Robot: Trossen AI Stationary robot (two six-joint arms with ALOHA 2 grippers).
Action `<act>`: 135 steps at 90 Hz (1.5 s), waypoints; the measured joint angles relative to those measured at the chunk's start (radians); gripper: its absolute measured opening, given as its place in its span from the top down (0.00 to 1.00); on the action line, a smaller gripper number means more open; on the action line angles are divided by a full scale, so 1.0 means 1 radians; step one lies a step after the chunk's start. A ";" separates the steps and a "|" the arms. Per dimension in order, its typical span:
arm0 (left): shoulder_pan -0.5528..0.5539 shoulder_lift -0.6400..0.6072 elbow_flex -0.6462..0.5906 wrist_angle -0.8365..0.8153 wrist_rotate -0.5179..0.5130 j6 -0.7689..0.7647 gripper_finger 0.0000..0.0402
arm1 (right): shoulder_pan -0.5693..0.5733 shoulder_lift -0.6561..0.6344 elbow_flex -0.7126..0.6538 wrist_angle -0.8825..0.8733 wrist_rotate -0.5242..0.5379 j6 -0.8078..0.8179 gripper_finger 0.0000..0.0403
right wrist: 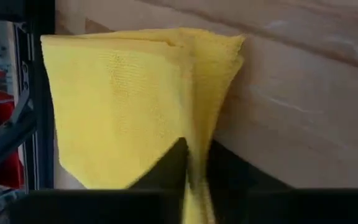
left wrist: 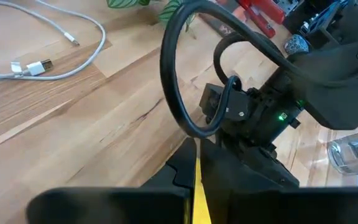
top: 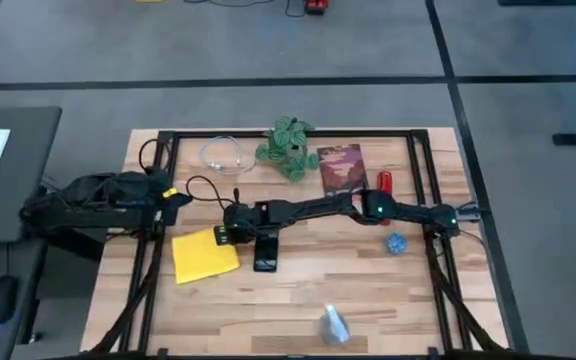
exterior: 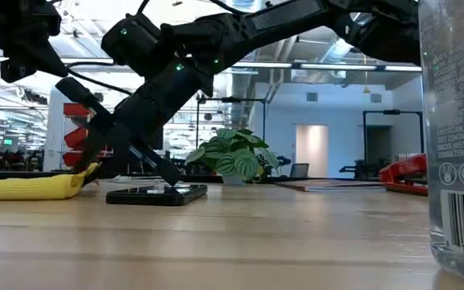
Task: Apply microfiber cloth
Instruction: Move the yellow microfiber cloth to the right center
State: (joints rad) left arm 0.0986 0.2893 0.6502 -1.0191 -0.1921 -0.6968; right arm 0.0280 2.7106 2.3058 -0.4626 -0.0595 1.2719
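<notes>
Our right gripper (top: 226, 236) clamps the microfiber cloth (top: 204, 256) at its right edge, the smartphone (top: 265, 250) just right of it in frame.

A light wooden table (top: 368, 290) stands on grey carpet tiles (top: 268, 40) crossed by dark seams; beyond it, a bright open workspace under strip ceiling lights (exterior: 353, 66), a pale door (exterior: 311, 150) behind
</notes>
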 joint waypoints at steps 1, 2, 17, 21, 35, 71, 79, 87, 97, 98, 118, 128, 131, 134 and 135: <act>0.000 0.000 0.000 0.000 0.000 0.000 1.00 | 0.000 0.000 0.000 0.001 0.004 0.000 0.98; 0.000 0.000 0.000 0.000 0.000 0.000 1.00 | -0.001 0.000 0.000 0.002 0.006 0.001 0.98; 0.000 0.000 0.000 0.001 -0.003 0.000 1.00 | -0.046 -0.022 -0.002 -0.001 0.031 0.024 1.00; 0.000 0.000 0.000 0.001 -0.004 0.000 1.00 | -0.066 -0.030 -0.003 -0.014 0.042 0.027 1.00; 0.000 0.000 0.000 0.003 -0.003 -0.005 1.00 | -0.123 -0.058 -0.007 -0.059 0.076 0.018 1.00; 0.000 0.000 0.000 0.026 -0.003 -0.008 1.00 | -0.211 -0.230 -0.007 -0.532 0.127 -0.183 1.00; 0.000 0.000 0.000 0.034 -0.003 -0.008 1.00 | -0.216 -0.259 -0.006 -0.680 0.164 -0.246 1.00; 0.000 0.000 0.000 0.040 -0.003 -0.008 1.00 | -0.220 -0.271 -0.006 -0.806 0.180 -0.340 1.00; 0.000 0.000 0.000 0.039 -0.003 -0.008 1.00 | -0.206 -0.275 -0.006 -0.943 0.180 -0.422 1.00; 0.000 0.000 0.000 0.039 -0.003 -0.008 1.00 | -0.204 -0.275 -0.006 -0.953 0.180 -0.430 1.00; 0.000 0.000 0.000 0.039 -0.002 -0.008 1.00 | -0.134 -0.279 -0.061 -1.087 0.189 -0.542 1.00; 0.000 0.000 0.000 0.039 -0.002 -0.008 1.00 | -0.083 -0.279 -0.102 -1.105 0.182 -0.599 1.00; 0.000 0.000 0.000 0.039 -0.002 -0.007 1.00 | -0.067 -0.279 -0.119 -1.107 0.176 -0.600 1.00; 0.000 0.000 0.000 0.039 -0.001 -0.007 1.00 | -0.052 -0.279 -0.133 -1.111 0.168 -0.600 1.00; 0.000 0.000 0.000 0.039 0.000 -0.007 1.00 | -0.046 -0.279 -0.136 -1.111 0.167 -0.601 1.00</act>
State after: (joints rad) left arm 0.0989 0.2890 0.6506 -0.9806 -0.1925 -0.7042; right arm -0.0183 2.4320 2.1694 -1.5732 0.1074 0.6711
